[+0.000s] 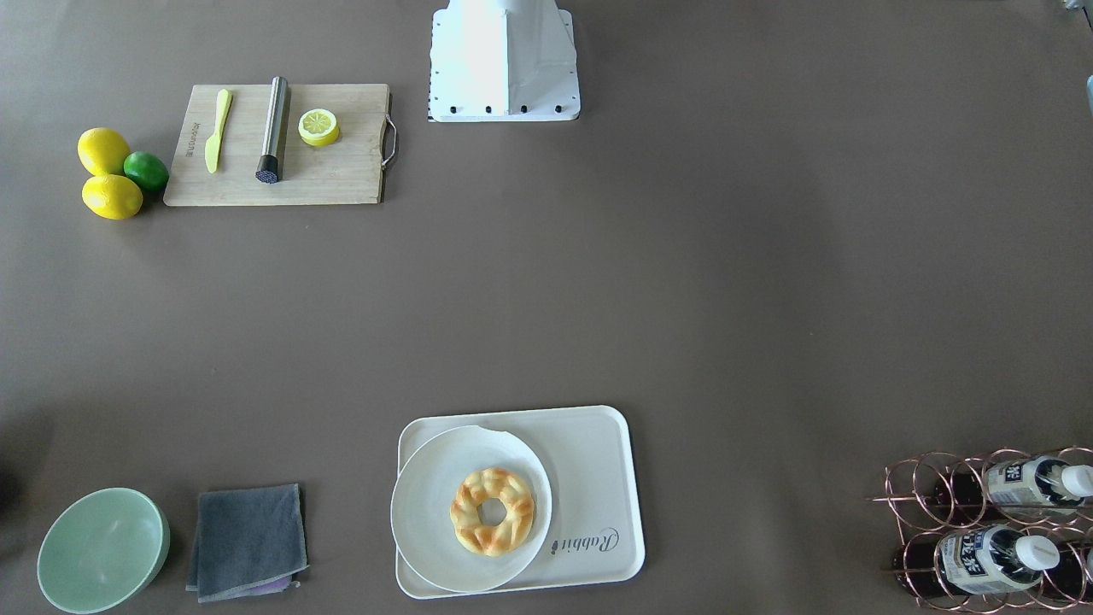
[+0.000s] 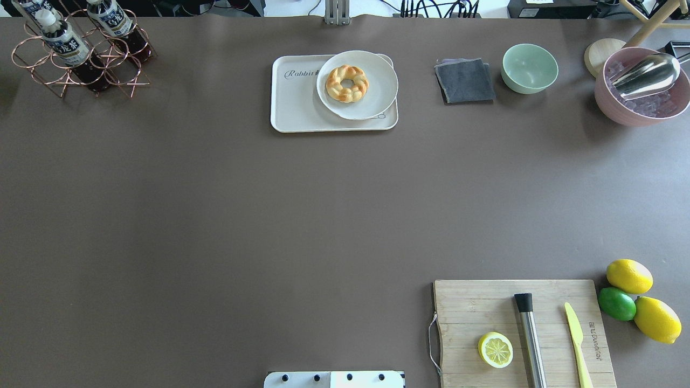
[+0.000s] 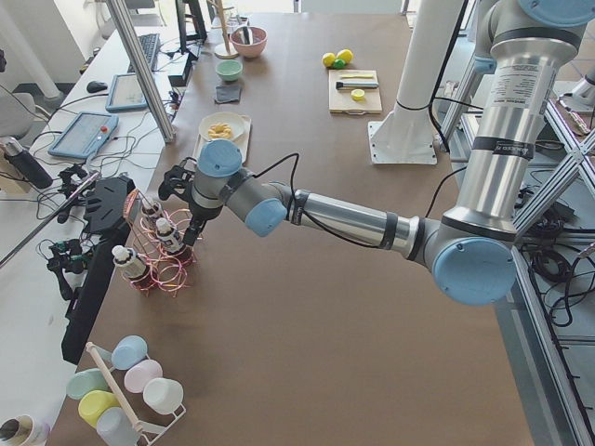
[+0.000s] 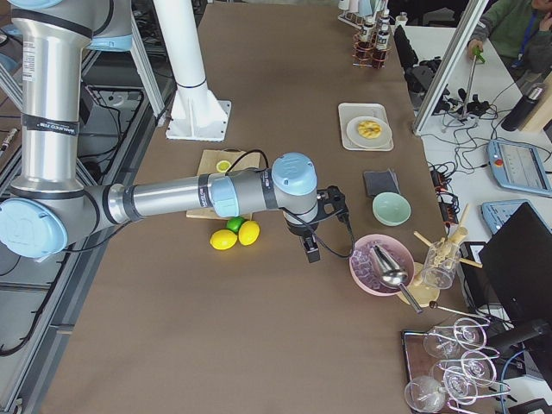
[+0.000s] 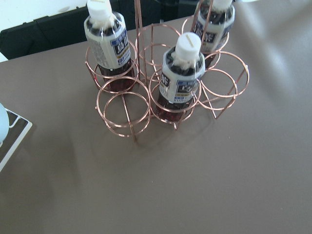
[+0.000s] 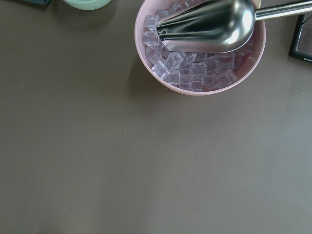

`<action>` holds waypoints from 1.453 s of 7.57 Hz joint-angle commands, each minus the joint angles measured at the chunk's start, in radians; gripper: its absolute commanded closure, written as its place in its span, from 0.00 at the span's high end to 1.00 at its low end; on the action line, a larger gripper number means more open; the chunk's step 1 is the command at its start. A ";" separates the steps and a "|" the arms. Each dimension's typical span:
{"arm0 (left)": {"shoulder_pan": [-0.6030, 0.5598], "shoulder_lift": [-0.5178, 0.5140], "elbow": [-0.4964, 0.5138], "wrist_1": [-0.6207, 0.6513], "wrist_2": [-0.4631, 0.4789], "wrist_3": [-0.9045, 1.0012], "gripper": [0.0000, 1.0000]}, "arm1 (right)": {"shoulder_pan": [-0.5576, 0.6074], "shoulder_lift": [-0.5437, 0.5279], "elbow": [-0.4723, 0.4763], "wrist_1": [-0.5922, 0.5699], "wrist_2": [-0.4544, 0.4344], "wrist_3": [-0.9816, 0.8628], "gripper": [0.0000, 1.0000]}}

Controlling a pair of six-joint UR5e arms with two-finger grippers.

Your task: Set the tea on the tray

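Observation:
Three tea bottles stand in a copper wire rack (image 5: pixel 124 105); the nearest tea (image 5: pixel 183 73) has a white cap and dark liquid. In the overhead view the rack (image 2: pixel 81 67) is at the far left corner, with tea bottles (image 2: pixel 62 40) in it. The cream tray (image 2: pixel 294 102) with "Rabbit" script lies at the far middle and holds a white plate (image 2: pixel 377 91) with a braided bread ring (image 2: pixel 346 83). My left gripper (image 3: pixel 186 218) hovers just above the rack; it is open. My right gripper (image 4: pixel 310 246) hangs near a pink bowl; it is open.
A pink bowl of ice (image 2: pixel 641 102) with a metal scoop, a green bowl (image 2: pixel 530 67) and a grey cloth (image 2: pixel 464 81) lie at the far right. A cutting board (image 2: pixel 469 307) with a lemon half, muddler and yellow knife is near right, beside lemons and a lime (image 2: pixel 617 303).

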 commanded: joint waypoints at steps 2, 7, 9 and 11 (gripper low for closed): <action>0.084 -0.155 0.206 -0.142 0.137 -0.115 0.81 | -0.042 0.002 -0.002 0.045 0.001 0.061 1.00; 0.133 -0.207 0.296 -0.248 0.223 -0.212 0.59 | -0.045 0.005 0.000 0.057 0.000 0.062 1.00; 0.141 -0.241 0.336 -0.287 0.243 -0.261 0.61 | -0.045 0.006 0.000 0.057 -0.002 0.061 1.00; 0.141 -0.244 0.349 -0.287 0.244 -0.261 0.63 | -0.045 0.006 0.001 0.057 -0.002 0.061 1.00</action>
